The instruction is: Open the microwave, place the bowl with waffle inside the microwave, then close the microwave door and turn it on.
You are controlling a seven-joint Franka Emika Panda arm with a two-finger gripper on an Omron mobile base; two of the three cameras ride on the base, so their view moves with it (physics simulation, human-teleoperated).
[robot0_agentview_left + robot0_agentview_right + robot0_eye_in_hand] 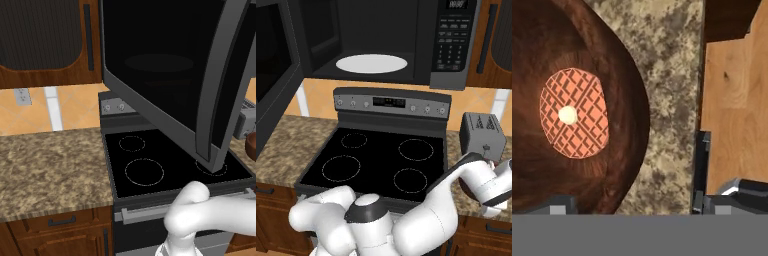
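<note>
The microwave (381, 40) above the stove (378, 160) stands with its door (170, 75) swung wide, the white turntable (371, 63) bare inside. On the granite counter (672, 100) right of the stove, near the toaster (482, 135), the gripper (637, 207) hangs over the brown bowl (619, 75) holding a waffle (574, 112) — fingers spread wide, gripping nothing.
</note>
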